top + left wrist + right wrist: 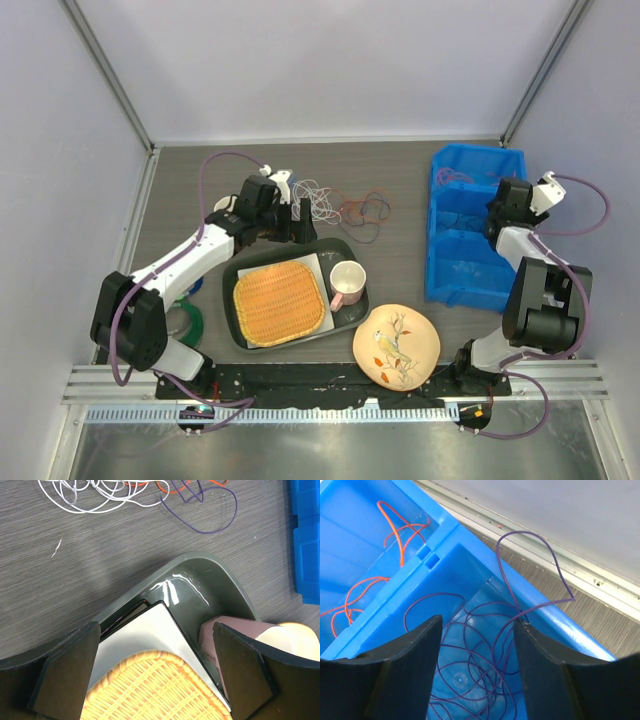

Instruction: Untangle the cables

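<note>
a loose bunch of thin white, orange and purple cables (345, 210) is lying on the dark grey worktop (400, 170), just beyond a dark grey tray (210, 580). the left gripper (155, 680) is hovering over the tray's far corner, its jaws standing wide with nothing between them. the right gripper (477, 670) is hanging over a blue plastic bin (445, 535), jaws apart and gripping nothing. a coiled purple cable (475, 650) is lying in the compartment below and an orange cable (400, 535) in the next.
</note>
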`<action>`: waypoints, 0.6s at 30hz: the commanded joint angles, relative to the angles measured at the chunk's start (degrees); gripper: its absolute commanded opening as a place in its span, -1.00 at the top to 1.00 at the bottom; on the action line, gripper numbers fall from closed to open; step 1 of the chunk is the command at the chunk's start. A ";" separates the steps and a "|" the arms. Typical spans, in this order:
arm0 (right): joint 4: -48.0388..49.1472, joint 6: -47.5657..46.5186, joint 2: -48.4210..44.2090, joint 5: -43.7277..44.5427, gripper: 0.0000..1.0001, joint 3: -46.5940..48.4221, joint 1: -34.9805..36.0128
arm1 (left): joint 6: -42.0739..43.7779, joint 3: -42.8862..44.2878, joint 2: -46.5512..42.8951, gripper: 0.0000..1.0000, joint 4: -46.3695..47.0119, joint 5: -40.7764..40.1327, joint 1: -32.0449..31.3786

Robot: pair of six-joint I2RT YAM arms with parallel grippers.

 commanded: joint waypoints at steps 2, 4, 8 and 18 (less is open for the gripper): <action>5.64 -2.17 -1.20 2.08 -0.03 -2.36 -0.33 | 1.18 -0.12 -2.31 -0.99 -0.42 -0.73 -0.14; 6.17 -3.40 -1.20 1.73 0.40 -2.54 -0.33 | 1.19 -0.12 -2.40 -1.00 -0.68 -0.90 -0.06; 9.24 -4.72 -1.81 0.68 0.95 -4.12 -0.33 | 1.36 -0.30 -2.66 -0.99 -0.86 -1.25 -0.14; 17.07 -8.94 -6.12 -9.59 0.99 -8.25 -0.33 | 1.45 -0.74 -4.07 -1.00 -1.04 -2.13 -0.06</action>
